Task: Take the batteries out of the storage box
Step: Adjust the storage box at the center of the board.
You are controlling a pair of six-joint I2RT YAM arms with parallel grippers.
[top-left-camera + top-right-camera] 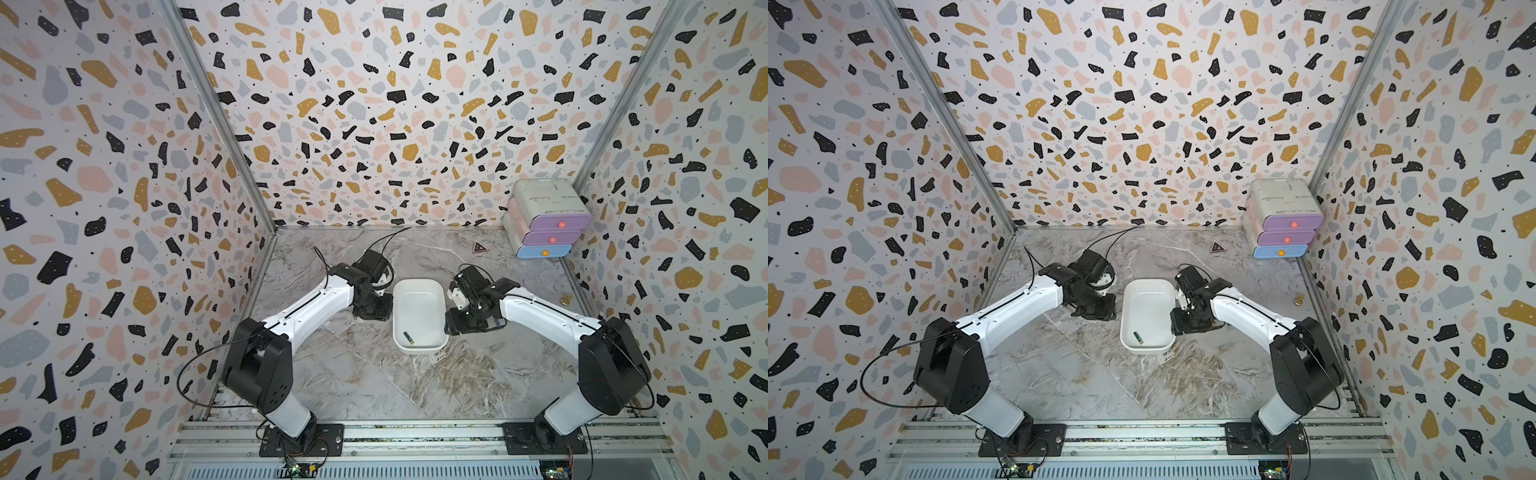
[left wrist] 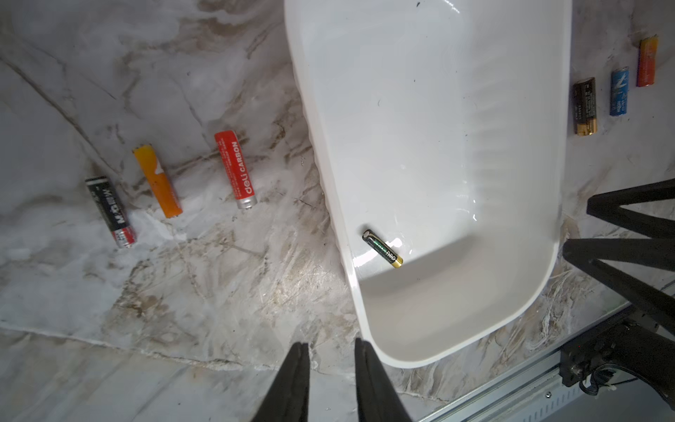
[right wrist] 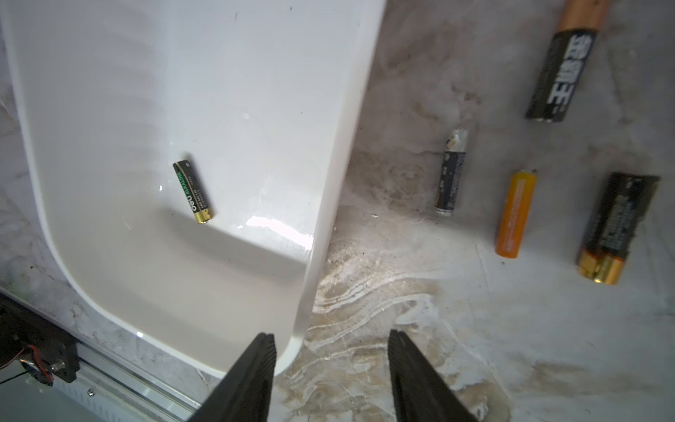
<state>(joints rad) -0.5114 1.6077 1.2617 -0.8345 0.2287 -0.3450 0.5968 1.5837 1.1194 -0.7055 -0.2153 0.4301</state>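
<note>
Lying flat on the floor of the shallow white plastic storage box (image 1: 419,303) (image 1: 1148,307), a black-and-green battery with a gold end (image 1: 408,337) (image 1: 1138,337) is the only item inside. It sits near the short end closest to the arm bases, close to the wall on the left arm's side.

The box stands on the grey marble-patterned surface (image 1: 374,374), between the two arms.

Left arm's side of the box, on the surface, apart from each other:
- black-and-red battery (image 2: 110,212)
- orange battery (image 2: 157,181)
- red battery with a silver end (image 2: 235,169), nearest the box

Right arm's side, on the surface:
- small dark blue-and-white battery (image 3: 451,171), nearest the box
- slim orange battery (image 3: 515,213)
- thick black-and-gold battery (image 3: 617,228)
- black battery with a copper end (image 3: 564,65)

Left pincer (image 2: 331,343): jaws parted by a narrow gap, gripping nothing, positioned over the surface just beside the box's end.

Right pincer (image 3: 331,334): jaws set wider apart, gripping nothing; the box's corner rim shows in the gap between them
</note>
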